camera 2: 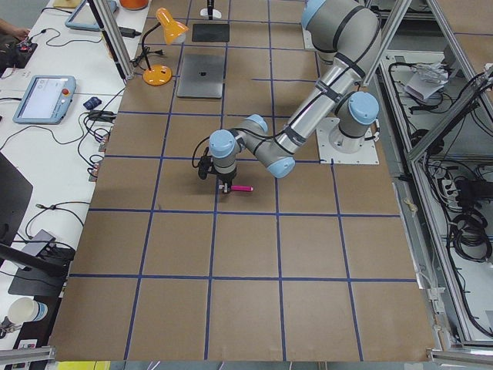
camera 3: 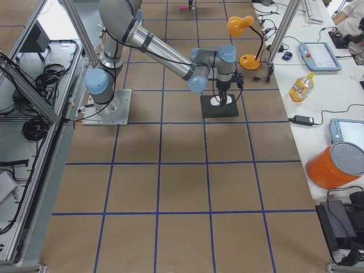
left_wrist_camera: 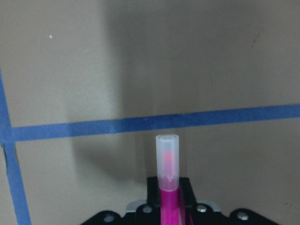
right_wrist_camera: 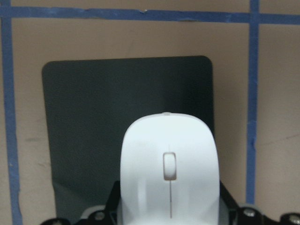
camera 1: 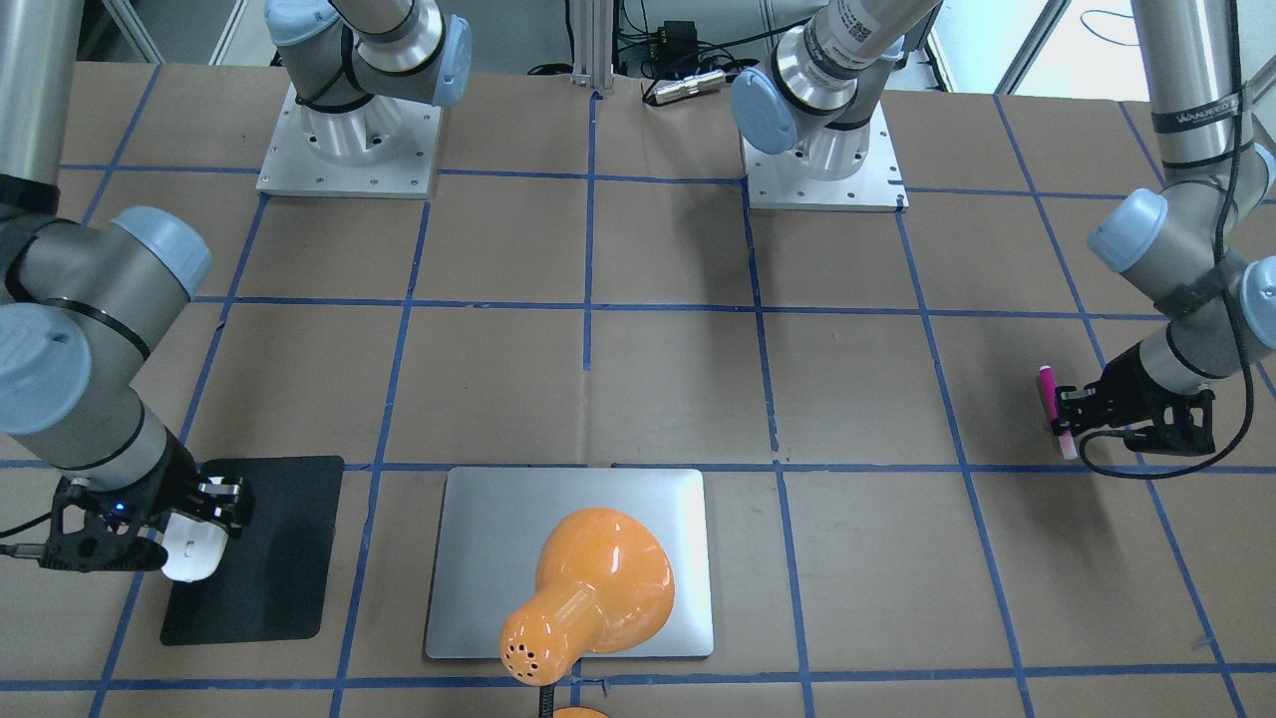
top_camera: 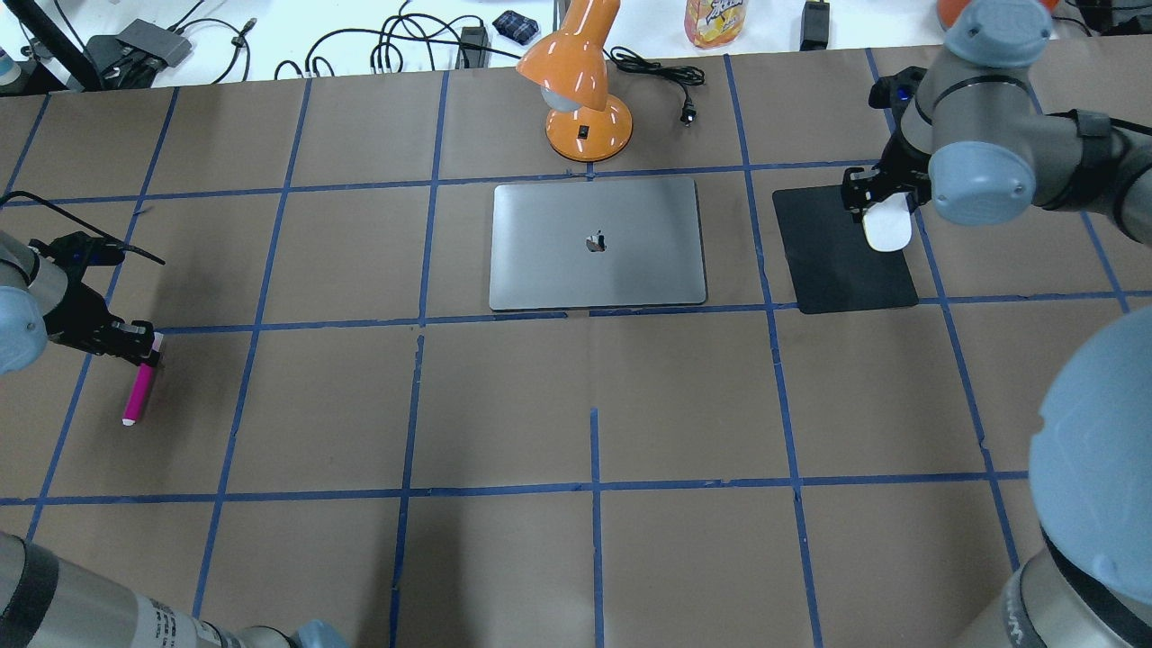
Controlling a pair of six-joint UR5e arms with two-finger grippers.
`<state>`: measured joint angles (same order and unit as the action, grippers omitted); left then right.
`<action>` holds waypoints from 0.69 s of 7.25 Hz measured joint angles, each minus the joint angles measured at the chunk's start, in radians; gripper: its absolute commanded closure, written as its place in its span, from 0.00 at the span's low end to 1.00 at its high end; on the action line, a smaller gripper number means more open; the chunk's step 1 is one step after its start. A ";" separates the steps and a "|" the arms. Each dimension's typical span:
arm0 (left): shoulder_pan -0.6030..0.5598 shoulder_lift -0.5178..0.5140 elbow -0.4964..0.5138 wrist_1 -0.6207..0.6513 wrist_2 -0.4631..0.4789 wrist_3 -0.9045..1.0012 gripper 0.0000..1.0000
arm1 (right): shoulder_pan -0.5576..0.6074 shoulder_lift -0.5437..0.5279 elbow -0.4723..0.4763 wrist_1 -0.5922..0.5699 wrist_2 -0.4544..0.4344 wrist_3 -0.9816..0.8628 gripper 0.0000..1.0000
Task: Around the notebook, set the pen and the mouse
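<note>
Notebook (top_camera: 630, 270) logo (top_camera: 595, 241) shows overhead; front-on, lamp (camera 1: 598, 583) hides it.

Pen (top_camera: 139, 394) — magenta, tip seemingly frosted white. Mouse (right_wrist_camera: 169, 168) white; notebook (top_camera: 558, 261) silver-grey; mat (top_camera: 832, 261) matte black; lamp (top_camera: 589, 126) glossy orange. Table (top_camera: 504, 405) — brown, blue tape grid.
</note>
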<state>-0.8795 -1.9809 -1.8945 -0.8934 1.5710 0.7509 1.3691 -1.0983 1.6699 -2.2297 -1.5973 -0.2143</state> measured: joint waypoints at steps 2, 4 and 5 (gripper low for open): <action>-0.002 0.032 0.014 -0.034 0.012 -0.079 1.00 | 0.016 0.053 -0.020 -0.002 0.029 0.027 0.34; -0.023 0.069 0.023 -0.047 0.007 -0.360 1.00 | 0.017 0.082 -0.019 -0.005 0.034 0.024 0.26; -0.049 0.086 0.021 -0.056 0.004 -0.445 1.00 | 0.018 0.088 -0.017 -0.007 0.035 0.022 0.23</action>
<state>-0.9281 -1.8950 -1.8731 -0.9499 1.5753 0.3062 1.3867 -1.0102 1.6525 -2.2365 -1.5622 -0.1927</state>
